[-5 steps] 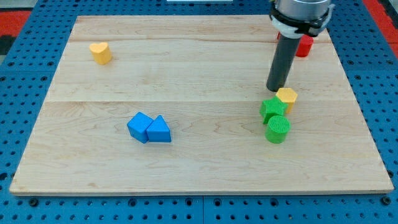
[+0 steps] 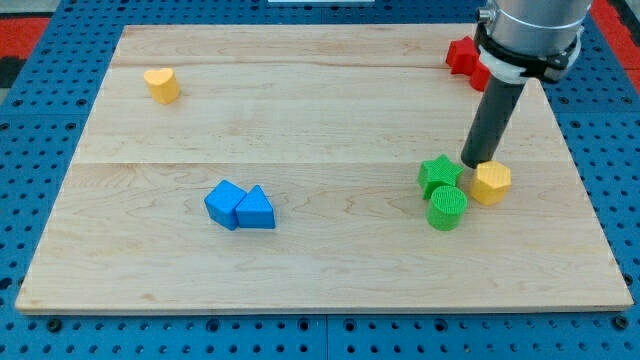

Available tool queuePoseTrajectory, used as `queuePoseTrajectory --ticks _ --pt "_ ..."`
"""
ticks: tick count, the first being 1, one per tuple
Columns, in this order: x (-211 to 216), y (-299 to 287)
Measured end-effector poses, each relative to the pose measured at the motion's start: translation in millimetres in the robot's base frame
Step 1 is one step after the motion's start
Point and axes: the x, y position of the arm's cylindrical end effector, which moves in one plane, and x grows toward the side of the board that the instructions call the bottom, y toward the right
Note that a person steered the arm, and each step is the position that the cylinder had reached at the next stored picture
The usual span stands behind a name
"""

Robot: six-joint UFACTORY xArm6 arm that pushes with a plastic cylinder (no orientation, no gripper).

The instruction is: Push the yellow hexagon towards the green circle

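The yellow hexagon lies at the view's right, just right of the green star and up-right of the green circle. My tip stands at the hexagon's upper-left edge, between it and the green star, touching or nearly touching the hexagon. The green circle sits right below the star, a small gap from the hexagon.
A yellow heart lies at the upper left. A blue cube and a blue triangle touch each other left of centre. A red block sits at the upper right, partly hidden by the arm.
My tip has moved right and down. The yellow hexagon has slid right and down, from above the green star to beside the green circle.
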Motion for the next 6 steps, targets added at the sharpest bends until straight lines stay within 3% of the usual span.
queuePoseTrajectory --ticks 3,6 --pt "12.6 33.3" --pt "75.5 37.6"
